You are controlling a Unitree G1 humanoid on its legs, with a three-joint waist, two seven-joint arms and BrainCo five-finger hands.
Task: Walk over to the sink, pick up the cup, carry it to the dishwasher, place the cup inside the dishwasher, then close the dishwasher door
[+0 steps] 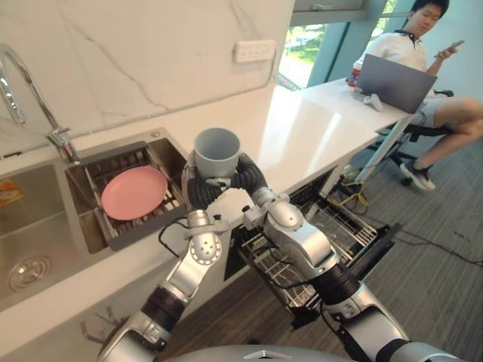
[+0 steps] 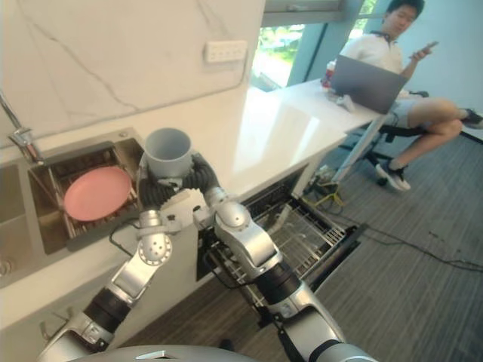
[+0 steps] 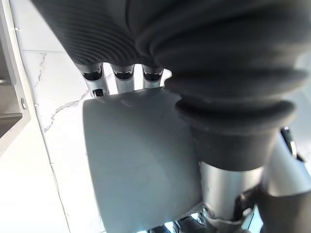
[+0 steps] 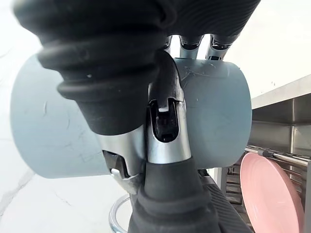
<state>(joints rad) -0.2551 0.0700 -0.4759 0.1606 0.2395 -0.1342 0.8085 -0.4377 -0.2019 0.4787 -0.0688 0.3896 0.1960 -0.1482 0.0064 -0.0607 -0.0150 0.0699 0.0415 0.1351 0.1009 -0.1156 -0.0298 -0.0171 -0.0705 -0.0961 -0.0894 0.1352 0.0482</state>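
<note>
1. Left robot hand [image 1: 200,192] and right robot hand [image 1: 250,179] are both clamped on the grey cup [image 1: 217,151], one on each side, fingers curled round its wall.
2. The cup's upright, mouth up, held in the air over the front edge of the white tabletop [image 1: 302,128].
3. On the left is the sink [image 1: 30,226], with a pink plate [image 1: 134,192] lying in a rack [image 1: 113,226].
4. Below on the right, the dishwasher [image 1: 339,226] is open, basket pulled out.
5. At the far end, a person [image 1: 407,45] sits with a laptop [image 1: 392,81].

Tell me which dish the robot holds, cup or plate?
The grey cup, held upright between the left robot hand and right robot hand; the pink plate lies in the sink rack.
</note>
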